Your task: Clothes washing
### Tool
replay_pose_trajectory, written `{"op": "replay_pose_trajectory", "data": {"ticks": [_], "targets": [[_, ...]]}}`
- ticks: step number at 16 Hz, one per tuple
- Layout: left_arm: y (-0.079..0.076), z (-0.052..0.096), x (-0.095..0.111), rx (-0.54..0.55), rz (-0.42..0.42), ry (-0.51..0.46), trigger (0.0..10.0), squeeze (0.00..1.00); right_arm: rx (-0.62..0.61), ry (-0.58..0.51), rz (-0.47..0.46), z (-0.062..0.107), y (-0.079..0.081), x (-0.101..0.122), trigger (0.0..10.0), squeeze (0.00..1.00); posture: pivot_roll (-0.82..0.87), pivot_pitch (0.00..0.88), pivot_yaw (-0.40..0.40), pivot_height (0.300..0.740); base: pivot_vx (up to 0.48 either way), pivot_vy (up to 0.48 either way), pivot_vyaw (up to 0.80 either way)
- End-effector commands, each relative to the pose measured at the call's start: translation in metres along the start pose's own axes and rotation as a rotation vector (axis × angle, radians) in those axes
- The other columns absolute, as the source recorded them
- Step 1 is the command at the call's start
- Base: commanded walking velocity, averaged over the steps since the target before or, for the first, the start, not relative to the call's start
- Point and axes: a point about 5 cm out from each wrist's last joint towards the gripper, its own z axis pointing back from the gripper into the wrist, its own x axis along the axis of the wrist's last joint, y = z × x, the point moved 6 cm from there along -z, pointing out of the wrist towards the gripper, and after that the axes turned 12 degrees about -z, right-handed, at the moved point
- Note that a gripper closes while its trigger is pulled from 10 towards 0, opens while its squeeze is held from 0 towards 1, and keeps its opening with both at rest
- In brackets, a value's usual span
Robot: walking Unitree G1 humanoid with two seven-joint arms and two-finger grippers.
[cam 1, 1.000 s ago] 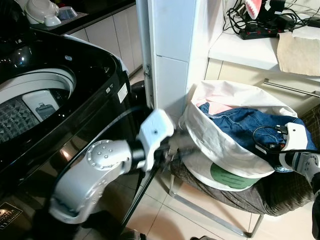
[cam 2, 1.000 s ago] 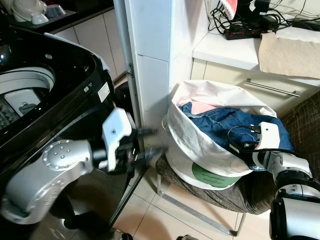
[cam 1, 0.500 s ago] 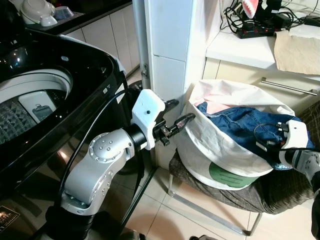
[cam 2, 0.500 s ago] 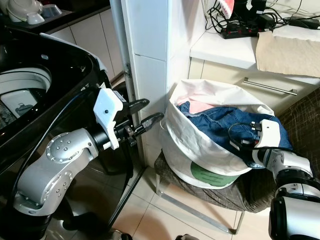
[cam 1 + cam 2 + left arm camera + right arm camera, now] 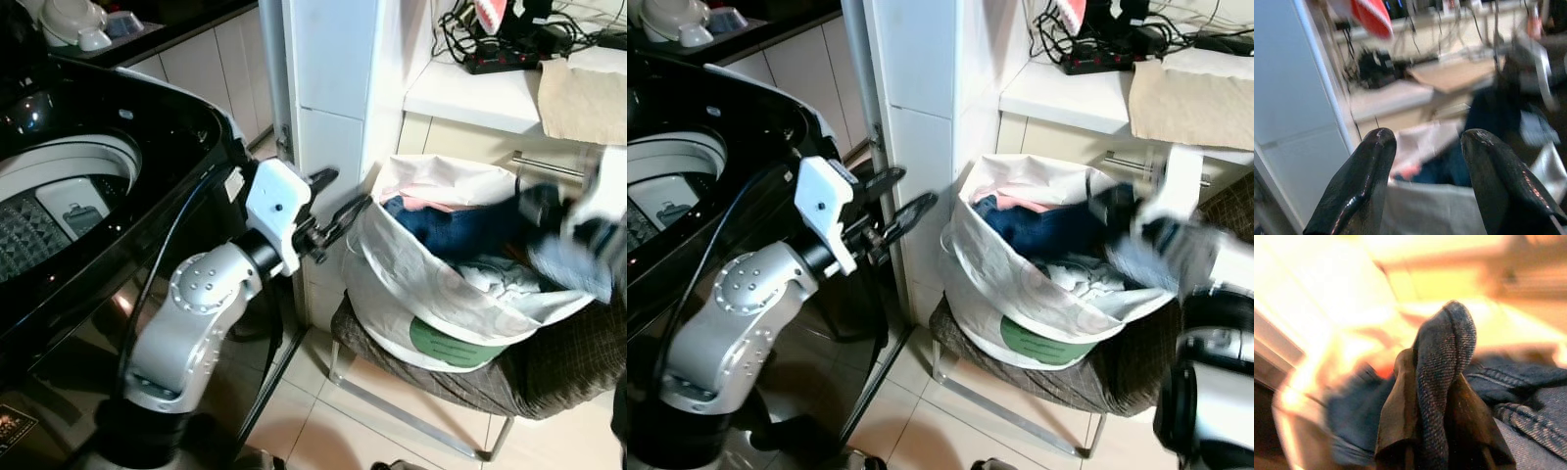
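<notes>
Looking from the head cameras, the left gripper (image 5: 333, 201) hovers with its two black fingers spread, between the black top-loading washing machine (image 5: 118, 186) and the white fabric laundry bag (image 5: 431, 294) on a brown woven chair (image 5: 549, 362); the blurred right gripper (image 5: 1146, 220) lifts dark blue denim jeans (image 5: 460, 230) above the bag. Left wrist view: parted fingertips (image 5: 1376, 161) face the bag. Right wrist view: both fingers (image 5: 1400, 416) pinch a denim fold.
</notes>
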Motion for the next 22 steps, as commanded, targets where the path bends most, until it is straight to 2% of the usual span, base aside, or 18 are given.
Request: {"op": "replay_pose_trajectory", "data": {"ticks": [1,2,4,5,6,7,8,11,13,15,17,20,21,22], "targets": [[0.002,-0.003,0.001,-0.017,-0.041,0.009,10.0,0.00,0.133,-0.076,-0.014,0.002,0.036,0.030,0.0,0.00,-0.01,0.024,0.041,0.740,0.000,0.000,0.00],[0.011,-0.007,0.008,0.021,-0.074,-0.010,10.0,0.00,0.313,-0.121,-0.055,0.008,0.088,0.056,0.0,0.00,-0.01,0.021,0.039,0.740,0.000,0.000,0.00],[0.015,-0.012,0.019,0.022,-0.030,-0.048,10.0,0.00,0.495,-0.110,-0.067,0.019,0.140,0.064,0.0,0.00,-0.01,0.014,0.030,0.740,0.000,0.000,0.00],[0.016,-0.013,0.022,0.027,-0.022,-0.060,10.0,1.00,0.561,-0.095,-0.062,0.024,0.157,0.062,0.0,0.00,-0.02,0.012,0.027,0.740,0.000,0.000,0.00],[0.019,-0.017,0.030,0.037,-0.028,-0.088,10.0,1.00,0.682,-0.057,-0.048,0.036,0.185,0.058,0.0,0.00,-0.02,0.009,0.019,0.740,0.000,0.000,0.00],[0.019,-0.018,0.032,0.037,-0.042,-0.096,10.0,1.00,0.724,-0.044,-0.039,0.040,0.195,0.056,0.0,0.00,-0.02,0.009,0.019,0.740,0.000,0.000,0.00],[0.023,-0.021,0.037,0.052,-0.080,-0.110,10.0,1.00,0.844,0.004,-0.022,0.055,0.220,0.048,0.0,0.00,-0.02,0.005,0.011,0.740,0.000,0.000,0.00],[0.029,-0.025,0.039,0.085,-0.083,-0.112,10.0,1.00,0.944,0.078,-0.033,0.069,0.237,0.036,0.0,0.00,-0.02,0.000,0.000,0.740,0.000,0.000,0.00],[0.037,-0.028,0.032,0.134,-0.098,-0.079,10.0,1.00,1.027,0.118,-0.087,0.083,0.255,0.027,0.0,0.00,-0.02,0.000,0.000,0.740,0.000,0.000,0.00],[0.038,-0.030,0.030,0.140,-0.106,-0.079,10.0,1.00,1.055,0.125,-0.091,0.091,0.261,0.026,0.0,0.00,-0.03,0.000,0.004,0.740,0.000,0.000,0.00],[0.035,-0.032,0.031,0.126,-0.075,-0.089,10.0,1.00,1.092,0.138,-0.097,0.099,0.269,0.023,0.0,0.00,-0.03,0.000,0.004,0.740,0.000,0.000,0.00],[0.038,-0.034,0.023,0.155,-0.091,-0.053,10.0,1.00,1.107,0.152,-0.104,0.105,0.275,0.019,0.0,0.00,-0.04,0.000,0.005,0.740,0.000,0.000,0.00],[0.040,-0.033,0.024,0.170,-0.069,-0.060,0.0,0.93,1.105,0.154,-0.106,0.105,0.274,0.018,0.0,0.00,-0.04,0.000,0.005,0.740,0.000,0.000,0.00],[0.041,-0.032,0.025,0.171,-0.059,-0.070,0.0,0.22,1.099,0.156,-0.105,0.105,0.274,0.018,0.0,0.00,-0.03,0.000,0.003,0.740,0.000,0.000,0.00]]}}
